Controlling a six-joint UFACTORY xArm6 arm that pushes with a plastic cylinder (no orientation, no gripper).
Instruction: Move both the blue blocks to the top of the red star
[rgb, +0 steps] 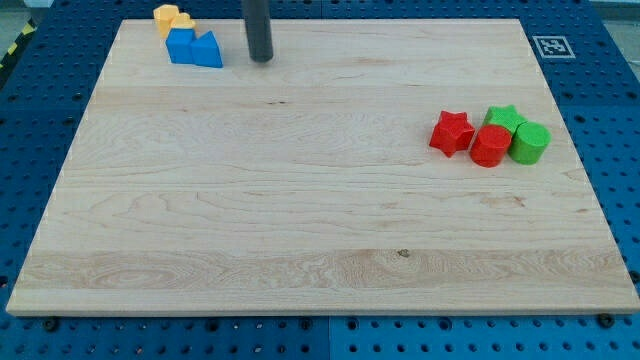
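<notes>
Wooden tabletop (300, 200): my bare, grasping-nothing tip (262, 58) sits just right of the blue blocks (194, 47), so I should circle left and push them rightward above the distant red star (451, 132).

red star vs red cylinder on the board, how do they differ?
Shape: the red star-shaped block has pointed arms; the red cylinder-shaped block is round.
Position: the star sits to the view's left of the cylinder, which is slightly nearer the view's bottom.
Neighbours: the cylinder touches the green cylinder-shaped block; the star does not.
Shared: same red, similar size, both far from my tip.
</notes>
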